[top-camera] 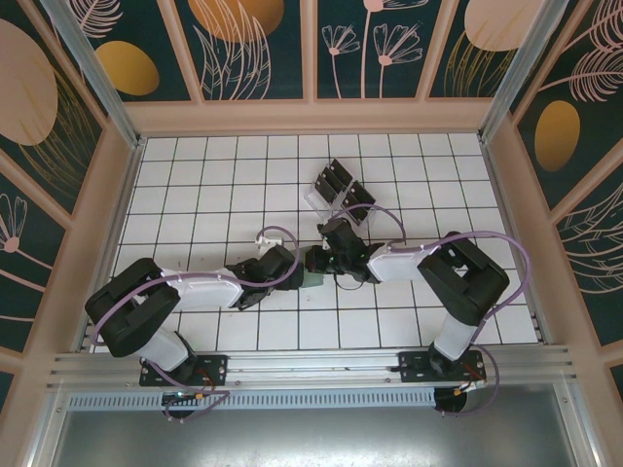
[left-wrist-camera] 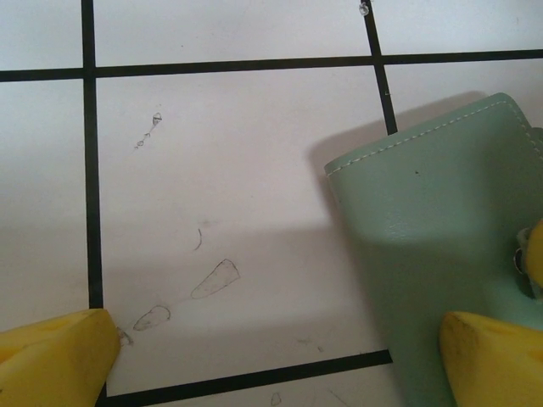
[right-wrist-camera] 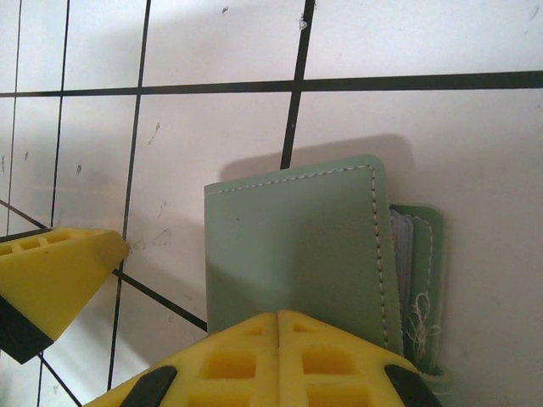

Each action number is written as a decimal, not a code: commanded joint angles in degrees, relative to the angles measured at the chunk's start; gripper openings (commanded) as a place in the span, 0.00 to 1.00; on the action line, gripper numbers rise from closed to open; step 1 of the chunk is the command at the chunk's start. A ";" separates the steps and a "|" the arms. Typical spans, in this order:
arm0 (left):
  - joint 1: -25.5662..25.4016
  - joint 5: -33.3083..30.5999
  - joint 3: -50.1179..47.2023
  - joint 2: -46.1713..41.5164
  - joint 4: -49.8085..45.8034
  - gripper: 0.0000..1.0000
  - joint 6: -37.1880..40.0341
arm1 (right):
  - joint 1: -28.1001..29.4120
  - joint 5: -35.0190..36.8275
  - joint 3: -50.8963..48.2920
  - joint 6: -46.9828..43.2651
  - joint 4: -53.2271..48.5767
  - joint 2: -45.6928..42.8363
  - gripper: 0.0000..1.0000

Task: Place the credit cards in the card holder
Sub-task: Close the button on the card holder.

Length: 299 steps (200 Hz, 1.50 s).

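The sage-green card holder (right-wrist-camera: 297, 246) lies flat on the tiled floor, its cover folded over an inner pocket (right-wrist-camera: 416, 254) that sticks out at the right. My right gripper (right-wrist-camera: 280, 320) is shut, its joined yellow tips over the holder's near edge with nothing between them. My left gripper (left-wrist-camera: 271, 363) is open, with one fingertip (left-wrist-camera: 492, 356) over the card holder (left-wrist-camera: 441, 246) and the other on bare tile. From above, both grippers (top-camera: 297, 272) (top-camera: 321, 255) meet over the card holder (top-camera: 313, 281). Black credit cards (top-camera: 339, 183) stand in a clear rack behind them.
The clear slotted rack (top-camera: 321, 201) stands about two tiles beyond the grippers. Wooden walls (top-camera: 311, 117) border the white tiled floor (top-camera: 195, 195) on three sides. The left gripper's yellow fingertip (right-wrist-camera: 51, 280) shows beside the holder in the right wrist view.
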 commanded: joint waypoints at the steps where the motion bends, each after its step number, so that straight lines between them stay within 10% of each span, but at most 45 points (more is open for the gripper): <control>1: 0.39 1.04 -1.67 -0.33 -4.02 0.98 -0.63 | -0.39 0.98 -2.32 1.08 -2.75 4.19 0.00; 108: 0.38 -0.66 0.10 -9.10 -6.73 0.99 -1.36 | -0.62 -1.05 -0.25 0.92 -6.77 2.10 0.00; 190: 0.42 -8.89 6.57 -17.18 -9.94 0.98 -0.43 | -0.77 1.31 12.13 -4.92 -14.92 -11.38 0.54; 259: 0.64 -25.36 8.93 -25.61 -7.44 0.99 9.06 | -8.63 11.67 5.82 -8.66 -17.27 -30.51 0.69; 299: 2.89 -32.96 1.13 -34.30 12.28 0.99 24.82 | -20.34 26.28 -1.93 -12.14 -15.79 -44.08 0.84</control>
